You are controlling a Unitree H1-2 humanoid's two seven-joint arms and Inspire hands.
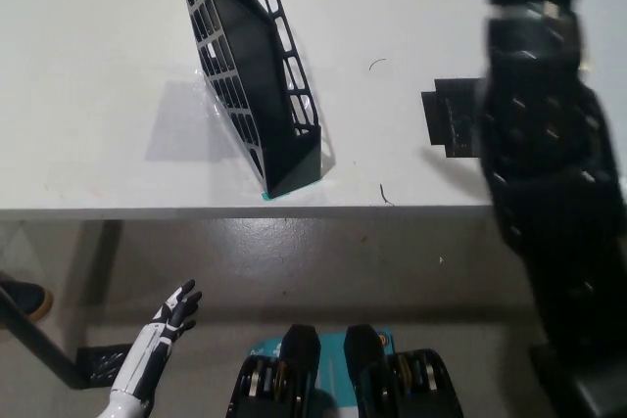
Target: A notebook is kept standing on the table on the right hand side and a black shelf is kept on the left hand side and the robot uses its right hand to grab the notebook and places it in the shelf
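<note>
Head view shows me a white table (98, 66) running across the upper part of the picture, its near edge crossing just below the middle. On the right of the tabletop I see a patch of black tape (453, 122), partly covered by my right arm (549, 173). Two thin dark curls lie on the surface: one between the shelf and the tape, one at the near edge right of the shelf's foot. Below the table is grey floor, with a dark shoe (22, 298) at the far left edge and a black table leg beside it.

My right arm comes up from the bottom right as a thick, blurred black column and leaves the picture at the top right. Its hand is out of frame, so I cannot tell what the fingers are doing. It stands well right of the shelf and touches nothing I can see.

My left hand (168, 315) rests low at the lower left, below table level, fingers spread and holding nothing.

The black shelf (257, 75) stands on the left half of the table, a lattice-sided file holder. Its long axis runs from its near end, just by the table edge, away toward the far left, where its top is cut off by the frame. A teal scrap shows under its near corner. I cannot make out the notebook anywhere; whether it sits inside the shelf is not clear from here.
</note>
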